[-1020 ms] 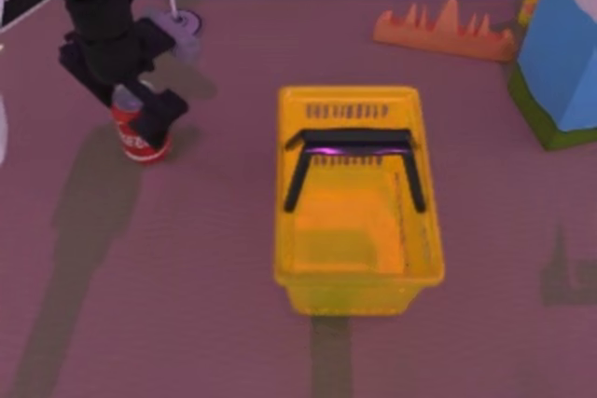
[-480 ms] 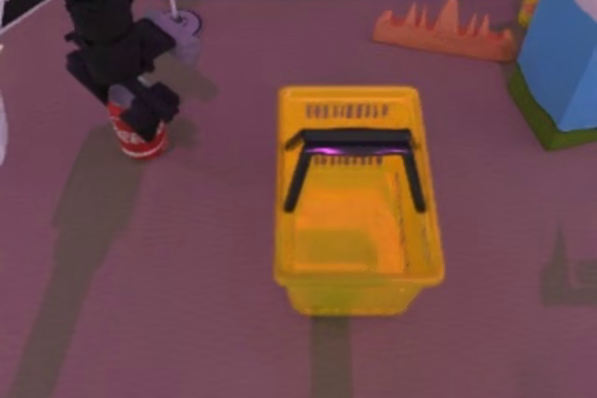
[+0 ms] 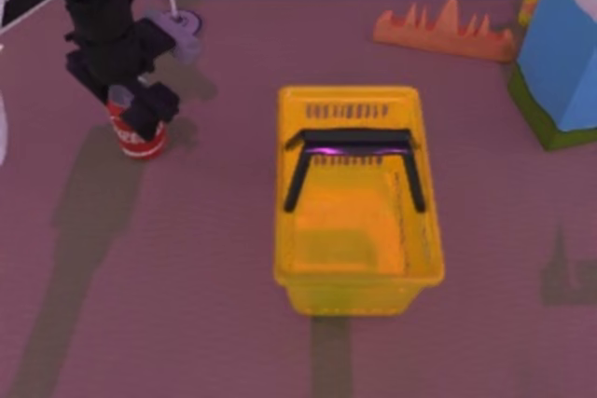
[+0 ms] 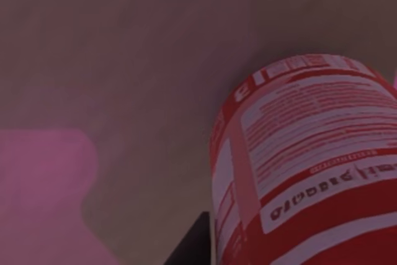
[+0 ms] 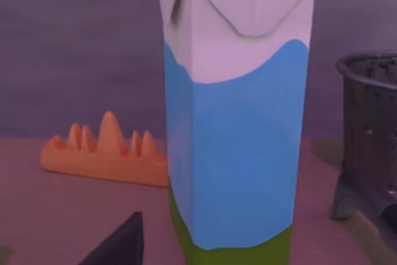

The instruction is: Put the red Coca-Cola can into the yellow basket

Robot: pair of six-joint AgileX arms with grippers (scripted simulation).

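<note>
Red can point(image 3: 138, 135) stands upright at far left, well apart from the basket point(image 3: 357, 198) at centre. Left gripper point(image 3: 140, 111) sits down over it, fingers seemingly pinching its sides, though contact is partly hidden. Thin metal, light, smooth, likely slippery; mid-body grip across the wall suits, gentle squeeze. Right arm parked off right, facing a carton point(image 5: 236, 116).

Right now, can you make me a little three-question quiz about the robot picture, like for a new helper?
1. True or false: the red Coca-Cola can already lies in the yellow basket.
2. Which arm's tool is at the can? A) left B) right
3. What color is the spiky rack behind the basket?

Key: 1 false, the can stands on the table, left of the basket. 2 A, the left tool. 3 orange.
</note>
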